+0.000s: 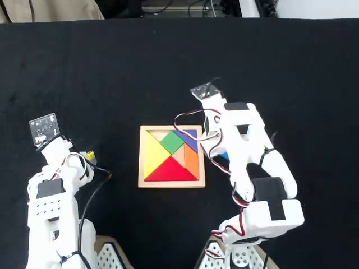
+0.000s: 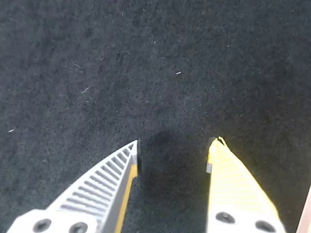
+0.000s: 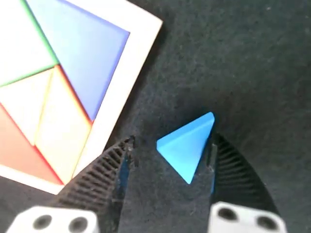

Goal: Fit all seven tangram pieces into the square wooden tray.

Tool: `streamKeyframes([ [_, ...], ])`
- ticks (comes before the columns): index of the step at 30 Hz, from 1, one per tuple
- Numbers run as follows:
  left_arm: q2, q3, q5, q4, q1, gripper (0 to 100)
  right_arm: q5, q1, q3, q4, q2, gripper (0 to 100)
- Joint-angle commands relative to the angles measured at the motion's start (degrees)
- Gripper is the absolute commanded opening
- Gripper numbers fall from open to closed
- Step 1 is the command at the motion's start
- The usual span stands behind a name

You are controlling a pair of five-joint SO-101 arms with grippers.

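Note:
The square wooden tray (image 1: 171, 184) lies mid-table. In it are a yellow triangle (image 1: 152, 157), a red triangle (image 1: 170, 170), a green square (image 1: 172, 142), an orange piece (image 1: 192, 159) and a dark blue piece (image 1: 189, 139). A pale wood-coloured triangle (image 1: 160, 134) shows at its far edge. Just right of the tray, a small light blue triangle (image 3: 187, 145) rests on the cloth. My right gripper (image 3: 171, 143) stands open around it, one finger (image 3: 228, 170) against its edge, the other apart. Far to the left, my left gripper (image 2: 172, 145) is open over bare cloth.
A black cloth (image 1: 112, 73) covers the whole table. The tray's corner (image 3: 146, 22) lies close beside the right gripper's fingers. Both arm bases stand at the near edge. Cables hang from the right arm (image 1: 185, 117) over the tray's far right corner.

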Motion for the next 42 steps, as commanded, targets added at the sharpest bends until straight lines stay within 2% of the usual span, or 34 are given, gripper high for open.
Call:
streamKeyframes([
  [1,0.0,-0.1,-0.1,-0.8,0.5,24,-0.4,0.2,0.5,-0.4,-0.3,24.0],
  [13,0.1,-0.1,-0.1,-0.8,0.5,24,-0.4,0.4,3.9,-5.2,-0.3,23.9],
  [19,0.1,-0.1,-0.1,-0.8,0.5,24,-0.1,0.4,4.0,-5.0,-0.3,13.7],
  [31,0.1,-0.1,-0.1,-0.8,0.5,24,0.4,0.4,3.7,-4.7,-0.7,12.7],
  [34,0.1,-0.1,-0.1,-0.8,0.5,24,3.9,0.4,1.9,-2.8,-2.1,12.7],
  [42,0.2,-0.1,-0.1,-0.8,0.5,24,18.5,-3.3,-16.8,13.0,-7.4,12.7],
])
